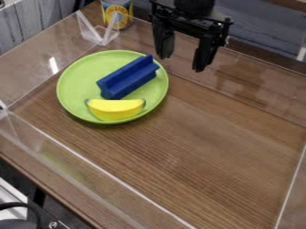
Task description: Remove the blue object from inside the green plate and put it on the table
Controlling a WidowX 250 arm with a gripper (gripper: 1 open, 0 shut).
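Note:
The blue object [128, 76] is a dark blue long block with a ridge on top. It lies slanted inside the green plate [79, 79], toward the plate's far right side. A yellow banana [114, 109] rests on the plate's near edge, just in front of the block. The plate sits on the brown wood-grain table [203, 143], left of centre. My gripper [182, 52] hangs above the table behind and to the right of the plate, black fingers pointing down and spread apart. It is open and holds nothing.
Clear plastic walls [36, 134] edge the table on the left, front and right. A yellow and blue can [114, 12] stands at the back left beyond the plate. Bare wood stretches across the right and front of the table.

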